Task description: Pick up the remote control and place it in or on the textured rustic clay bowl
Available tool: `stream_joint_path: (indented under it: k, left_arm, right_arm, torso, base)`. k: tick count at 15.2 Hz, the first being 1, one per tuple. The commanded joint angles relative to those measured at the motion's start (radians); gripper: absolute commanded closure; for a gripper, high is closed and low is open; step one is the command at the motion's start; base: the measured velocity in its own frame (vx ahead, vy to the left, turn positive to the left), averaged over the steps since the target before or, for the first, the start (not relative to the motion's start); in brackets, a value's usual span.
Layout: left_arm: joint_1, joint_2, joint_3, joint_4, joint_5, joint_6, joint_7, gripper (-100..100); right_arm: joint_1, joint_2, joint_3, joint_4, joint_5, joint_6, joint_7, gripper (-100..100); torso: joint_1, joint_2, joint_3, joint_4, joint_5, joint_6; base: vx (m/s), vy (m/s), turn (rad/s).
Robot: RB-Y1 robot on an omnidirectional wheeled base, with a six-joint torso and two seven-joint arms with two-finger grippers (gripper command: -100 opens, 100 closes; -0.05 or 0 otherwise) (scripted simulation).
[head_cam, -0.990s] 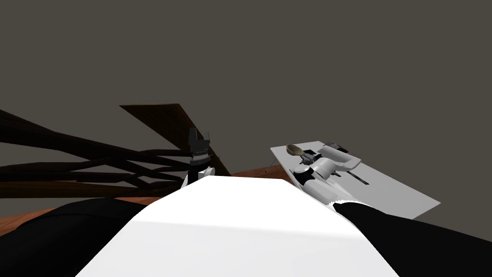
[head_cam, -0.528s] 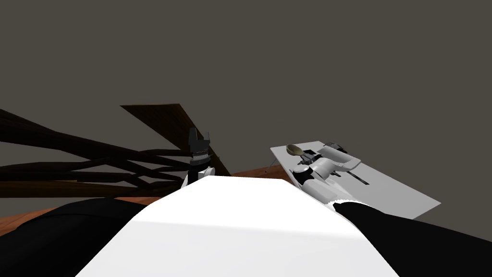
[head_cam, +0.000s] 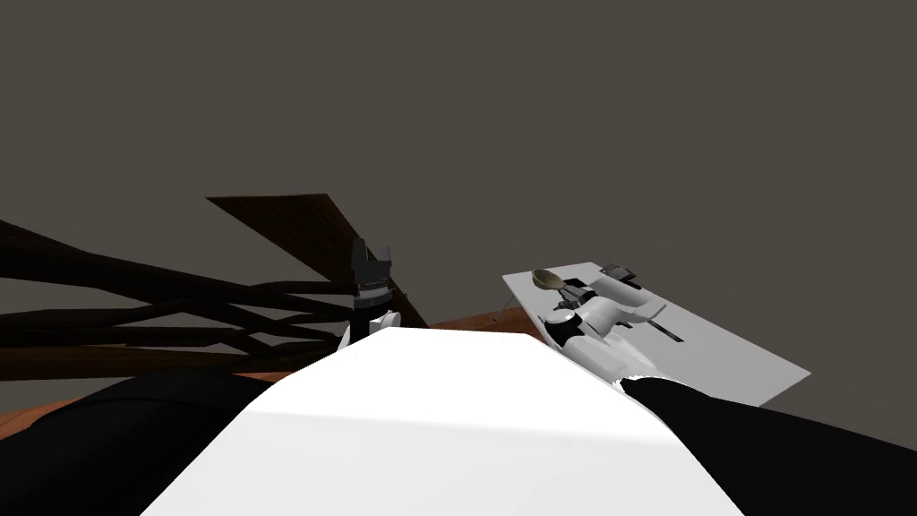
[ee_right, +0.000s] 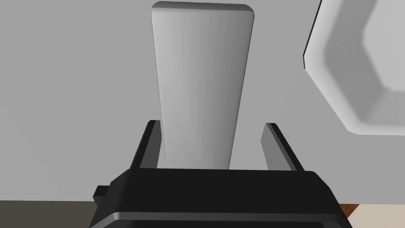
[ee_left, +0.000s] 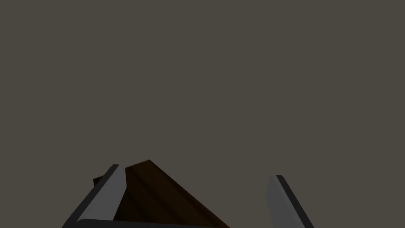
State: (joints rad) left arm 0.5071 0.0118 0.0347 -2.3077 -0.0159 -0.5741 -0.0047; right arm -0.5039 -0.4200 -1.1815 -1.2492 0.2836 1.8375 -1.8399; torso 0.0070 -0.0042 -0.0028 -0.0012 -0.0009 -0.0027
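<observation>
One grey remote [ee_right: 201,71] lying inside the wide right claw [ee_right: 211,123], ungripped; left claw [ee_left: 196,171] wide

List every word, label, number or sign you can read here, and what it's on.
None can be read.
The remote control is plain grey, with no brand or button marks.
The light grey table and the white faceted dish nearby are blank.
The tan bowl is too small to tell.
</observation>
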Motion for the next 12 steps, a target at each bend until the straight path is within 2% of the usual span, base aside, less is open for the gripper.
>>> stream_joint_path:
  k: [1, 2, 3, 4, 6, 12]
  left_arm:
    - [0.0, 0.0, 0.0, 0.0, 0.0, 0.0, 0.0, 0]
    - [0.0, 0.0, 0.0, 0.0, 0.0, 0.0, 0.0, 0]
    - [0.0, 0.0, 0.0, 0.0, 0.0, 0.0, 0.0, 0]
    - [0.0, 0.0, 0.0, 0.0, 0.0, 0.0, 0.0, 0]
    - [0.0, 0.0, 0.0, 0.0, 0.0, 0.0, 0.0, 0]
    - [0.0, 0.0, 0.0, 0.0, 0.0, 0.0, 0.0, 0]
  right_arm:
    - [-0.013, -0.011, 0.007, -0.014, 0.009, 0.031, -0.006, 100]
    - [-0.019, -0.017, 0.009, -0.019, 0.013, 0.044, -0.008, 100]
    - [-0.01, -0.009, 0.005, -0.016, 0.008, 0.027, -0.003, 100]
    - [-0.023, -0.022, 0.01, -0.009, 0.036, -0.001, -0.012, 100]
    - [-0.033, -0.032, 0.013, -0.002, 0.061, -0.015, -0.02, 100]
    - [-0.074, -0.073, 0.022, 0.023, 0.153, -0.027, -0.052, 100]
  torso:
    - [0.0, 0.0, 0.0, 0.0, 0.0, 0.0]
    - [0.001, 0.002, 0.001, 0.0, 0.0, 0.001]
    - [0.002, 0.002, 0.001, 0.001, 0.001, 0.0]
    - [0.002, 0.002, 0.001, 0.0, 0.0, 0.001]
    - [0.001, 0.0, 0.0, 0.0, 0.001, 0.002]
    - [0.002, -0.002, -0.001, 0.0, 0.002, 0.004]
  base:
    - [-0.023, 0.012, 0.119]
    - [-0.034, 0.016, 0.056]
    - [-0.019, 0.009, 0.022]
    - [0.008, 0.011, -0.041]
    - [0.036, 0.021, -0.079]
    - [0.04, 0.016, -0.062]
